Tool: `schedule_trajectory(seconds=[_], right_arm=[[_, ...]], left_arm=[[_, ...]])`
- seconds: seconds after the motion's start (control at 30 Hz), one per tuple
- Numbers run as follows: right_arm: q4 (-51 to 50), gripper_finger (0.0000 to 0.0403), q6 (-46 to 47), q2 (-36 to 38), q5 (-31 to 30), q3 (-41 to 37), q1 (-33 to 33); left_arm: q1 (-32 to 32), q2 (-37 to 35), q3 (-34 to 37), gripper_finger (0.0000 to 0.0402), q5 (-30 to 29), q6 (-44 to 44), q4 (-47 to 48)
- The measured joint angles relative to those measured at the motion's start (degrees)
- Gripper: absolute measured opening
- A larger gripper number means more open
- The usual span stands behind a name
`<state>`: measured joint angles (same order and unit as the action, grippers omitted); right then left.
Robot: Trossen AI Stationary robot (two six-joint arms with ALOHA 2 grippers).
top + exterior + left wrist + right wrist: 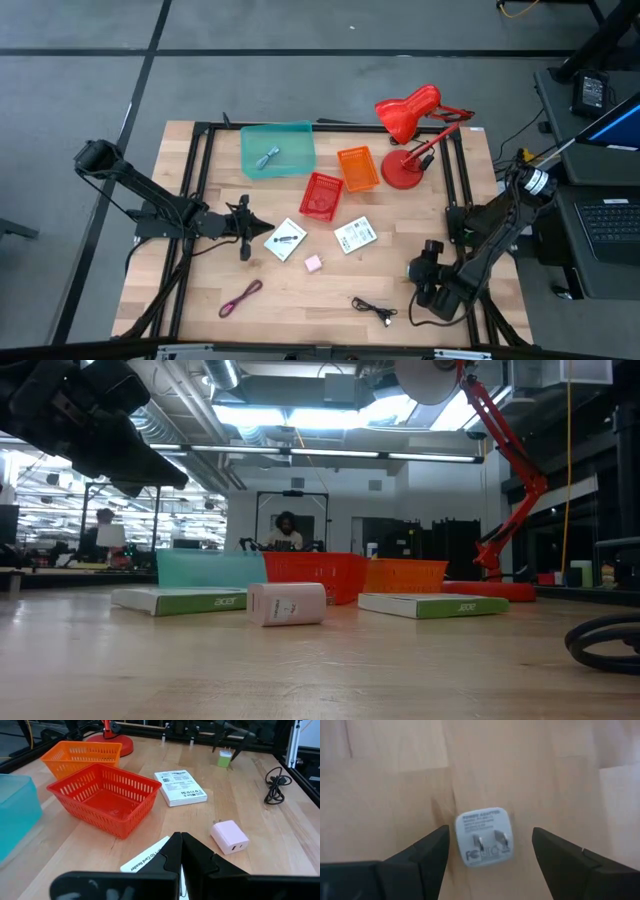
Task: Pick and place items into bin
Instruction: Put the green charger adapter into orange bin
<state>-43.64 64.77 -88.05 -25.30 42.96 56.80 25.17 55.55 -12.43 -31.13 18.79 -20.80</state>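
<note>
My left gripper (250,228) is shut and hovers over the near end of a white printed packet (150,859), clear of it. A second packet (354,235) and a pink cube (229,836) lie flat beside it. My right gripper (487,847) is open and points down at the near right of the table. Its fingers stand on either side of a tiny pale cube (483,836), which lies with its prongs up. The maroon cable (240,297) and the black cable (375,310) lie near the front edge. A blue-grey cable (267,157) lies in the teal bin (290,135).
A red basket (321,195) and an orange basket (358,168) sit between the teal bin and the red desk lamp (410,130) at the far right. Black frame rails (195,200) run along the table's sides. A person sits in the room behind (287,530).
</note>
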Motion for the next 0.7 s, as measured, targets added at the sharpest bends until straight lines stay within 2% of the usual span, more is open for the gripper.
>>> schedule_trajectory(seconds=[0.1, 0.4, 0.7], right_arm=[[3.06, 0.0263, -1.81, 0.02, 0.44, -1.68, -0.57], [3.9, 0.0252, -2.33, 0.04, 0.52, -2.14, -0.61], [7.15, 0.0162, -5.01, 0.04, 1.74, -2.14, -0.59]], left_arm=[[0.0, -0.02, 0.0, 0.0003, 0.3, 0.0, 0.0], [0.01, 0.0, -0.01, 0.0003, 0.33, 0.02, 0.0], [-0.01, 0.0, -0.02, 0.0003, 0.33, 0.04, 0.01]])
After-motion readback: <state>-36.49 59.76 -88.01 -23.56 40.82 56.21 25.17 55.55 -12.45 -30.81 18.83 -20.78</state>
